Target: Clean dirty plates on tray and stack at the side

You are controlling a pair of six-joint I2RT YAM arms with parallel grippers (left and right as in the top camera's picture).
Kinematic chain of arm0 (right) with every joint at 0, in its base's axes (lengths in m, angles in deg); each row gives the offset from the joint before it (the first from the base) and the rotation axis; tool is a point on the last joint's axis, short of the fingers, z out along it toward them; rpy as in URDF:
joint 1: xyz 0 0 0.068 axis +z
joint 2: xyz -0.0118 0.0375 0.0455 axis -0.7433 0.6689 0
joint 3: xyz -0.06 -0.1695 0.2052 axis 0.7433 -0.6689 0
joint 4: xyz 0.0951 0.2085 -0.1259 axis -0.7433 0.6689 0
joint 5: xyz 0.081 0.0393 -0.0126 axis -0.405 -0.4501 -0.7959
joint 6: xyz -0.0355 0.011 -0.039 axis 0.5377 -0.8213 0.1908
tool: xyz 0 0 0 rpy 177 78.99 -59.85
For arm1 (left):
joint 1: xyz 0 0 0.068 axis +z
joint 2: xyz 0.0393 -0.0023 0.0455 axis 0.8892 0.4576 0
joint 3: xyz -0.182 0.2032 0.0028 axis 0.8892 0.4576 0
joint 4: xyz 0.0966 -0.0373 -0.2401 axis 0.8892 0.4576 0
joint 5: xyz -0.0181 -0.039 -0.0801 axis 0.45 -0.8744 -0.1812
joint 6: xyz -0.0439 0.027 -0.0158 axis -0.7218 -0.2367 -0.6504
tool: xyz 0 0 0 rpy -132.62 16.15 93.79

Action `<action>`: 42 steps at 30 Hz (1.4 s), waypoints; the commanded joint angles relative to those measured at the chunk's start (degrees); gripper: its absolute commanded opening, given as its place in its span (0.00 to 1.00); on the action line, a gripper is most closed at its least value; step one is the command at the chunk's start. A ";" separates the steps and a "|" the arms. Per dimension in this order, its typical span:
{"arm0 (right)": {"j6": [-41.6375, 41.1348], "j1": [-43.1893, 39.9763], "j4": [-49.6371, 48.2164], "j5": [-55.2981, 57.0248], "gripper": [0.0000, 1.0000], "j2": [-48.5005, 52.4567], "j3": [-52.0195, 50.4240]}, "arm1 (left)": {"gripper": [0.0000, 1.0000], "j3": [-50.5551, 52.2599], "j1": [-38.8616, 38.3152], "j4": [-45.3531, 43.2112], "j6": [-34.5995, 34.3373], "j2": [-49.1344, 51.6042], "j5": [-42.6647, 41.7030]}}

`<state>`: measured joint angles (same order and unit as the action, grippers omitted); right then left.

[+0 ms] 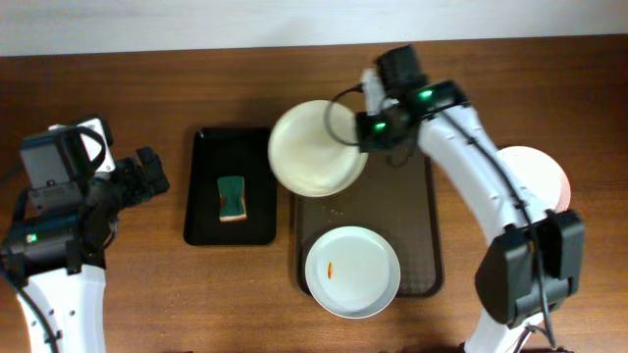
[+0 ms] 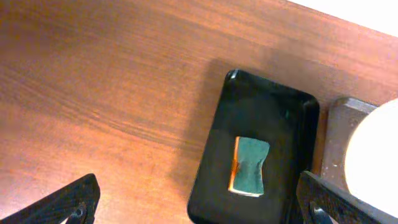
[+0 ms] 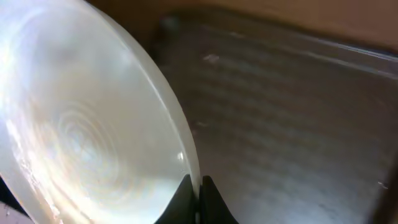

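Note:
My right gripper (image 1: 367, 127) is shut on the rim of a white plate (image 1: 314, 147) and holds it lifted and tilted over the far left corner of the dark brown tray (image 1: 424, 245). In the right wrist view the fingers (image 3: 198, 190) pinch the plate's edge (image 3: 93, 124) above the tray (image 3: 292, 124). A second white plate (image 1: 351, 272) with a small orange-red smear lies on the tray's near end. A third white plate (image 1: 535, 172) lies on the table right of the tray, partly hidden by the right arm. My left gripper (image 2: 199, 205) is open and empty, above the table left of the sponge tray.
A small black tray (image 1: 231, 186) left of the brown tray holds a green and orange sponge (image 1: 232, 198); both show in the left wrist view, the tray (image 2: 273, 118) and the sponge (image 2: 250, 166). The table's far edge runs along the top.

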<state>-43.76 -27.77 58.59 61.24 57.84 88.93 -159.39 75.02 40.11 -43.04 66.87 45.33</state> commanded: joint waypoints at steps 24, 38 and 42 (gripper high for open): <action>19.04 30.53 -30.45 45.51 0.04 1.70 1.40 | 1.00 -0.74 0.24 0.68 -0.50 -0.55 -1.03; 27.80 33.48 -31.47 47.36 0.04 -4.20 1.40 | 1.00 -0.74 0.24 0.68 -0.50 -0.55 -1.03; 24.81 33.44 -30.86 48.59 0.04 -4.20 1.40 | 1.00 -0.74 0.24 0.68 -0.50 -0.55 -1.03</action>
<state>-16.37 5.35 27.62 107.88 54.95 89.13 -159.39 75.02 40.79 -43.04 66.83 45.31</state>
